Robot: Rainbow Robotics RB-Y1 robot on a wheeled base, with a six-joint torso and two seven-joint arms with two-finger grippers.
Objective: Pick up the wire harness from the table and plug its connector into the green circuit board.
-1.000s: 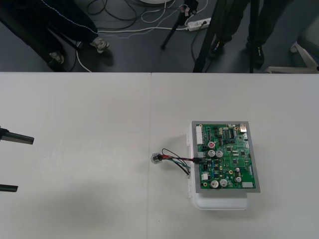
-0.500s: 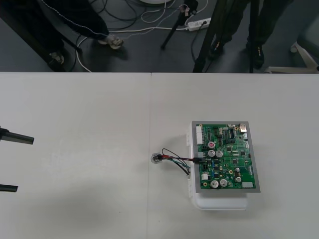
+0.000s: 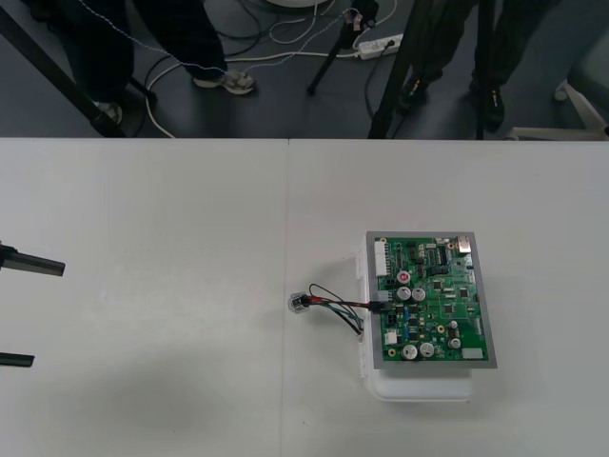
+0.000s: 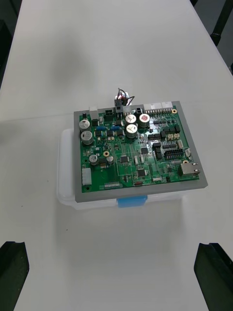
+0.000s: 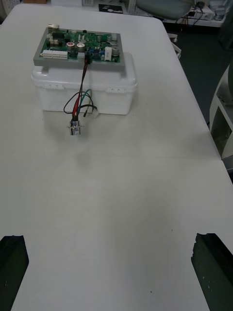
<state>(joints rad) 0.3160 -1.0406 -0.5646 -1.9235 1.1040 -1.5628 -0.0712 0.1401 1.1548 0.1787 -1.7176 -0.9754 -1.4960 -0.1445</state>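
Left gripper [image 3: 48,314]: sits at the table's left edge in the front view, well apart from the board. Its two black fingers [image 3: 33,267] are spread wide with only bare table between them, holding nothing. The left wrist view agrees: the left gripper [image 5: 110,238] looks along the table toward the board, one finger at each bottom corner.

Table [image 3: 171,219]: plain and light, with a seam running down its middle.

Wire harness [image 3: 333,305]: is just right of the seam, between the seam and the board. The round metal socket [image 3: 299,303] hangs above the table at the harness's left end. In the left wrist view the socket [image 5: 75,129] hangs in the air just in front of the white base. The thin red, black and green wires [image 5: 81,99] loop out from the socket and rise up the base's side wall. The black plug [image 3: 378,299] sits at the board's left edge. In the left wrist view the plug [image 5: 87,60] appears seated in the board's edge, beside a white connector.

Green circuit board [image 3: 433,300]: lies flat on the white base [image 3: 419,386], right of the table's centre.

Right gripper [image 4: 112,248]: held back from the board on the side opposite the plug [image 4: 118,103]. Its fingers [image 4: 12,272] are wide apart and hold nothing.
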